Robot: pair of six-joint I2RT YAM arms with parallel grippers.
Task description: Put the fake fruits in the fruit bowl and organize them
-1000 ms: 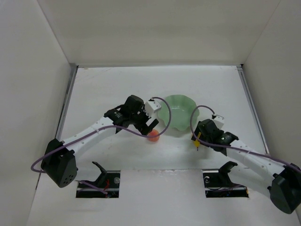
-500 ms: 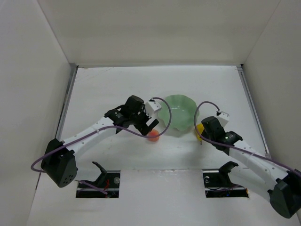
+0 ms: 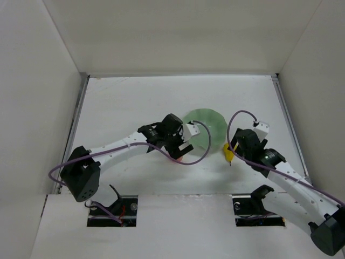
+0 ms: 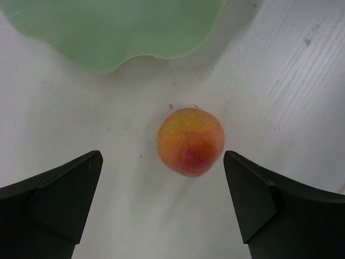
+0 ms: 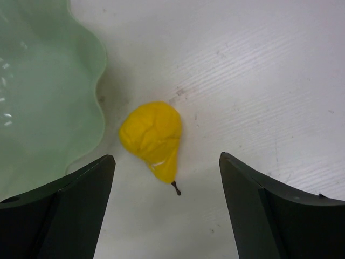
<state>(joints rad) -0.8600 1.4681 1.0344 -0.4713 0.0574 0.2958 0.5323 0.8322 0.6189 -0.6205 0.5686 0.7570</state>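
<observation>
The orange-red peach (image 4: pixel 190 141) lies on the white table just in front of the pale green scalloped bowl (image 4: pixel 118 32). My left gripper (image 4: pixel 162 162) is open and hangs over the peach, one finger on each side and neither touching it. In the top view the left gripper (image 3: pixel 180 150) hides most of the peach (image 3: pixel 176 158). The yellow pear (image 5: pixel 152 135) lies on its side next to the bowl's rim (image 5: pixel 94 91), its stem pointing toward me. My right gripper (image 5: pixel 167 156) is open and straddles the pear without touching it. In the top view the pear (image 3: pixel 228 153) lies right of the bowl (image 3: pixel 210 121).
White walls enclose the table on the left, back and right. Purple cables loop from both wrists, the left one over the bowl's near edge. Two cut-outs with black mounts sit at the near table edge (image 3: pixel 172 202).
My left gripper has moved right and nearer, now covering the peach in the top view. My right wrist has shifted up and right beside the pear. Both fruits stay on the table.
</observation>
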